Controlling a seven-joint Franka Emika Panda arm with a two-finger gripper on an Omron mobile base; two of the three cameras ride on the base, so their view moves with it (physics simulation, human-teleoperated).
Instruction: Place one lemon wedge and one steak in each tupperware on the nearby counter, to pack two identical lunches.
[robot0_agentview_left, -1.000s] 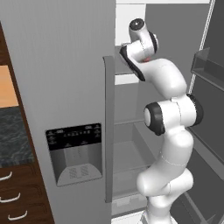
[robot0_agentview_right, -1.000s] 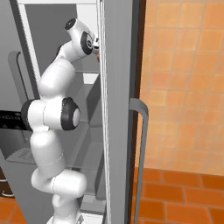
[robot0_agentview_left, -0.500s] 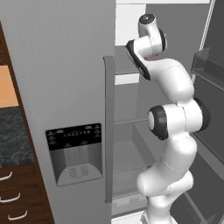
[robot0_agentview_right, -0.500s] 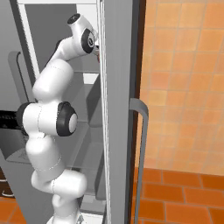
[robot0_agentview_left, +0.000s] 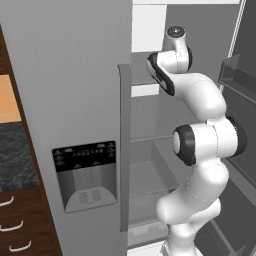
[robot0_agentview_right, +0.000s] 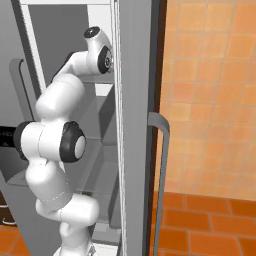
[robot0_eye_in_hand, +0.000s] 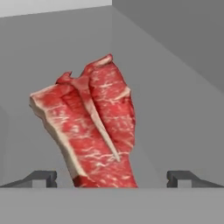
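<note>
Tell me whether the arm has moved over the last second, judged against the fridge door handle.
Yes. In the left base view the arm's upper joints have sunk a little and swung right, away from the grey fridge door handle, reaching deeper into the open fridge.

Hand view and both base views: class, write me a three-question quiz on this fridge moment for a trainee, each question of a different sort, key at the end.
1. True or false: the claw is shut on the steak.
2. Where does the arm reach? A) a drawer B) the open fridge C) the counter
3. Fill in: in the hand view, the steak lies ____ the two fingertips.

Key: 1 false, it stands open; 2 B; 3 between.
</note>
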